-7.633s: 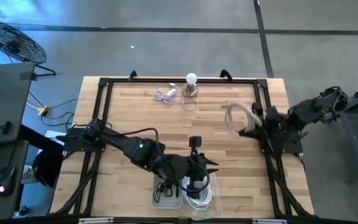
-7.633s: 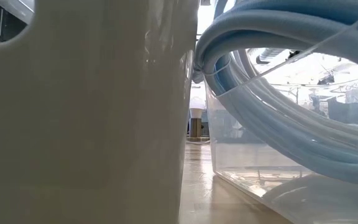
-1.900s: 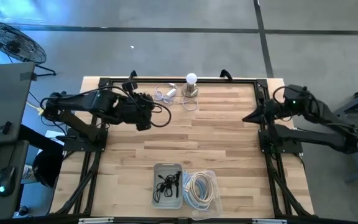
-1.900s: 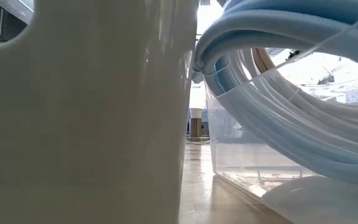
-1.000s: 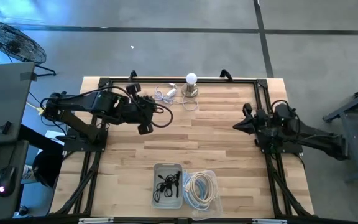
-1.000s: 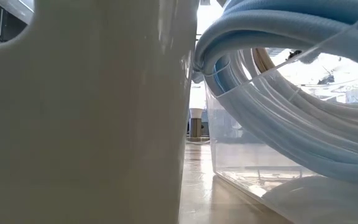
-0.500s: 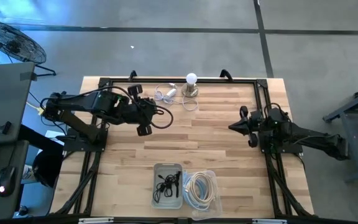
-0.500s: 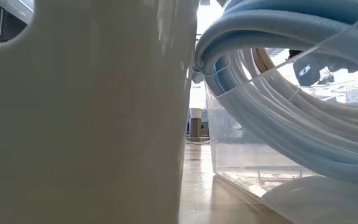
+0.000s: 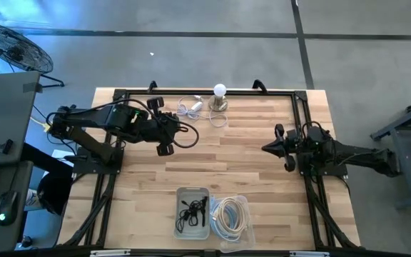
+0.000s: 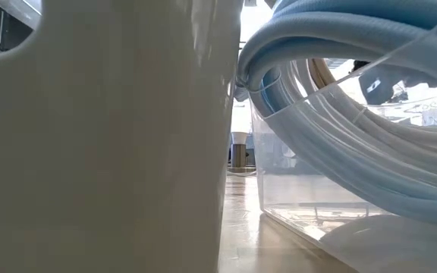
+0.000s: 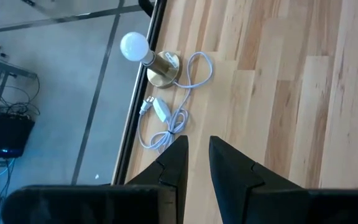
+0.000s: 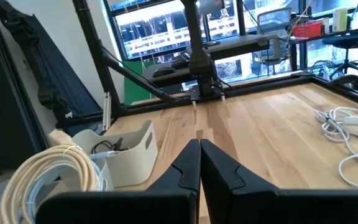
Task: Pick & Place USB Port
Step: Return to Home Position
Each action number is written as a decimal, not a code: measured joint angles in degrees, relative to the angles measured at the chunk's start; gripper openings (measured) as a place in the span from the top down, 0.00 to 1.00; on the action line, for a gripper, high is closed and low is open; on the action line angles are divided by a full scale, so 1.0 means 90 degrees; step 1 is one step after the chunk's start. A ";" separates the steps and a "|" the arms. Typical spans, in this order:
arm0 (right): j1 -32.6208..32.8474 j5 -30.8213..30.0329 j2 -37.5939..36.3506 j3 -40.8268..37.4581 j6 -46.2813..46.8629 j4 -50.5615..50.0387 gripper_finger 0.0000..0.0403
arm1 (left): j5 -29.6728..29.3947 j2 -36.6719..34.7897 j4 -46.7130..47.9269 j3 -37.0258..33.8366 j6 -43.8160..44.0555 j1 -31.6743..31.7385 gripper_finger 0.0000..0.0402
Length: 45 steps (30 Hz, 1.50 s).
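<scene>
High view: two arms drawn back, two bins loaded.
One gray bin (image 9: 178, 214) holding one black cable (image 9: 191, 212) and one transparent bin (image 9: 247, 203) of pale coiled cables (image 9: 227, 218) sit side by side with a narrow gap, well apart from the lamp (image 9: 220, 100). Left gripper (image 11: 196, 144), fingers slightly parted and empty, has gone from the bins to near the lamp. Right gripper (image 12: 199, 146) is pinched closed and empty.
</scene>
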State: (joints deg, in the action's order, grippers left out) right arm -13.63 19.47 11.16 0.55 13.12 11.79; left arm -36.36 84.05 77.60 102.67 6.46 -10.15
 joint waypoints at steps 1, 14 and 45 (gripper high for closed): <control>0.0111 -0.0099 0.0000 -0.0001 -0.0038 0.0000 1.00 | 0.0000 0.0000 0.0002 0.0000 0.0000 0.0000 0.84; 0.0907 -0.1245 0.0002 -0.0001 -0.0299 -0.0324 1.00 | -0.0019 0.0000 -0.0137 0.0000 -0.0022 0.0000 0.84; 0.0979 -0.1407 0.0002 -0.0004 -0.0138 -0.0328 1.00 | 0.0823 0.0002 -0.1521 -0.0002 -0.1920 -0.0133 0.84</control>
State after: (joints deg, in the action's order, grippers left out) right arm -4.82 6.81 11.18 0.51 11.88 8.84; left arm -28.95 84.07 63.92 102.65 -10.82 -11.35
